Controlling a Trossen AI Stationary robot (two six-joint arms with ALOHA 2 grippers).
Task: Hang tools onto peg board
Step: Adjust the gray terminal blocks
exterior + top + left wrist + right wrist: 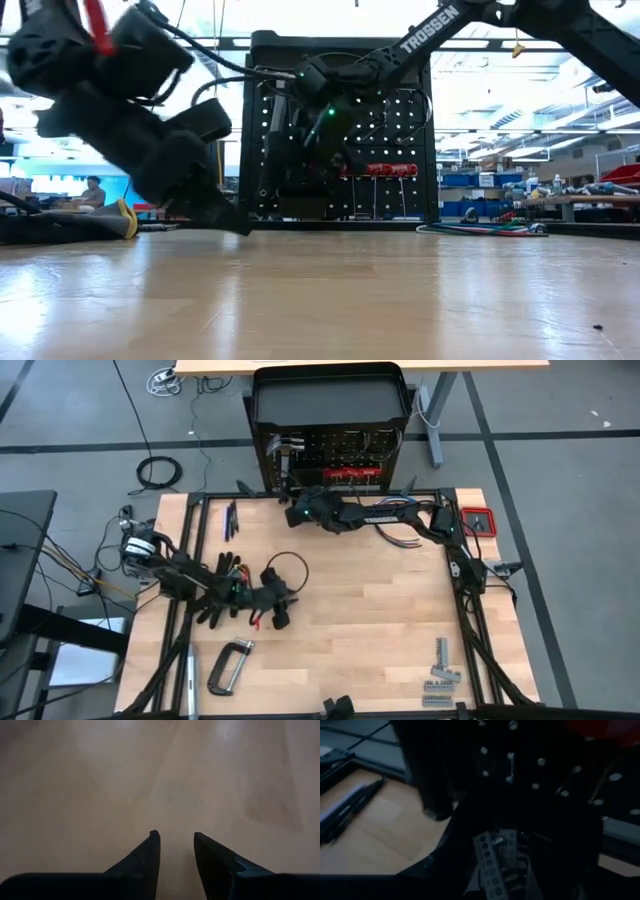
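Observation:
The peg board (330, 455) stands upright at the table's far edge, with a hammer (285, 448) and red-handled drivers (352, 472) hanging on it. My right gripper (293, 510) is close in front of the board's lower left part. A grey perforated metal piece (492, 865) shows right at this gripper; whether it is held I cannot tell. My left gripper (175, 836) is open over bare wood at the table's near left (278, 608), with nothing between its fingers. A grey C-clamp (229, 666) and grey metal pieces (440, 672) lie flat near the front edge.
Dark pens (230, 520) lie at the far left of the table. The thin black loop (288, 565) at my left gripper is the arm's own cable. Blue-white cables (400, 535) trail under the right arm, and a small red-framed box (480, 520) sits at the far right corner.

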